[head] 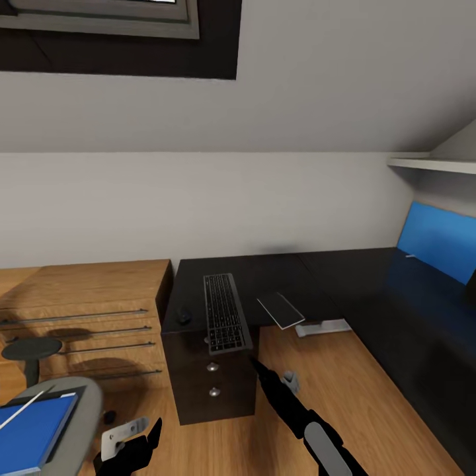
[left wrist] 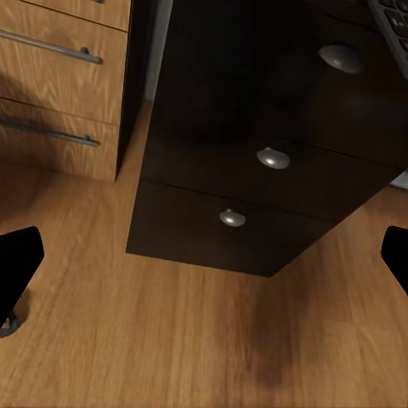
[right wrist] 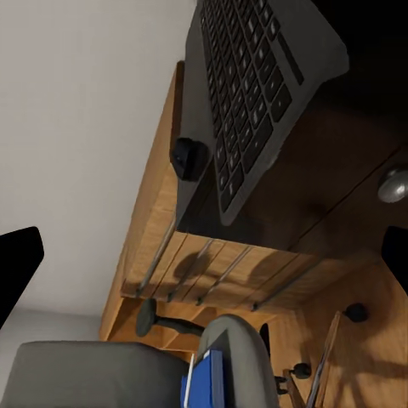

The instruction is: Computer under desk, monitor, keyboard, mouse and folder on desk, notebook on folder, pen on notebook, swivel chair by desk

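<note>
Lying lengthwise on the near wing of the desk, the keyboard runs its long axis away from the robot, its near end jutting just past the edge above the knobbed drawer unit. The right gripper sits just below and beside that overhanging end — clearly the nearer arm — while the left gripper hangs lower, out over the floor. Both sets of jaws stand wide open, holding nothing, as the wrist views show by the dark fingertips at each edge. The mouse rests on the desk just left of the keyboard, near but apart. The folder lies on the swivel chair at the lower left, with the pen slanted across it — closer to the left arm. A reach for the keyboard would likely go up and forward, across its short width.
</note>
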Available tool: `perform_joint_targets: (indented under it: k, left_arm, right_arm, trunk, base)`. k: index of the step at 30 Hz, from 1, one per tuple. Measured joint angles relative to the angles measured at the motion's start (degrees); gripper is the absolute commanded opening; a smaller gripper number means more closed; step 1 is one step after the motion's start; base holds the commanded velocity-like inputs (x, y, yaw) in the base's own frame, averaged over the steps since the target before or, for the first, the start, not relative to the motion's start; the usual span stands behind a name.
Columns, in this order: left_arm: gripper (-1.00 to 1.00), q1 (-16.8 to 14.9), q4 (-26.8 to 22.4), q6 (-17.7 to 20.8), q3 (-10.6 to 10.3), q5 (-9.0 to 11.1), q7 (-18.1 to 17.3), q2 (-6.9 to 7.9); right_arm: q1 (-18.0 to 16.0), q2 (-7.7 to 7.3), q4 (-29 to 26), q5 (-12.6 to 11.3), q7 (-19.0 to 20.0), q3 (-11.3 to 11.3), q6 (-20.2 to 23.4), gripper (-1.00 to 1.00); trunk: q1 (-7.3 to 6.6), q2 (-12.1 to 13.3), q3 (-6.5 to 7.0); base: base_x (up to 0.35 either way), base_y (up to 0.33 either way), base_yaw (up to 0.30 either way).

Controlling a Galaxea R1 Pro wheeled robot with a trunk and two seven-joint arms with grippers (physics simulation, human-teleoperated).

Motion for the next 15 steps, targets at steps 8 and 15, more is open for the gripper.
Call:
perform_joint_targets:
  k: [8,15]
  left_arm:
    - [1.00,0.0,0.0,0.0,0.0,0.0,0.0,0.00]
    - [1.00,0.0,0.0,-0.1,0.0,0.0,0.0,0.00]
  right_arm:
    - [0.0,-0.02,0.0,0.0,0.1,0.0,0.2,1.00]
    - [0.0,-0.02,0.0,0.0,0.2,0.0,0.2,1.00]
  trunk:
    - [1.76,-3.2,-1.44]
    - [3.30,-6.0,-2.69]
  base:
    - [0.000,0.000,0.000]
    - [0.000,0.000,0.000]
